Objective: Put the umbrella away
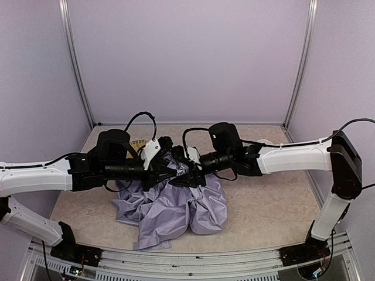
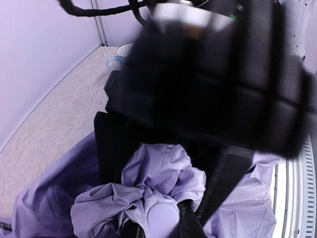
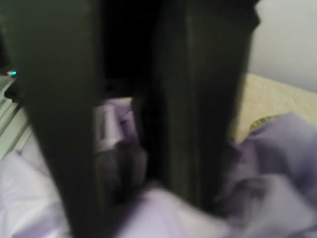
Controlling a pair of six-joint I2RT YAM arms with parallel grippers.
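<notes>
Umbrella (image 1: 170,208) lies collapsed and crumpled at centre of desk (image 1: 266,205), under both arms. Left pincer (image 2: 161,229) clenched on lavender handle knob (image 2: 162,217). Right pincer (image 3: 126,193): view blurred, cannot tell grasp. Step, likely: gathering canopy. Next move needs loose fabric folded into tight bundle.

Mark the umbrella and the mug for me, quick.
umbrella (image 1: 170,212): top external view, on the crumpled lavender fabric.
mug (image 2: 119,57): left wrist view, on its pale side wall, next to the handle.
</notes>
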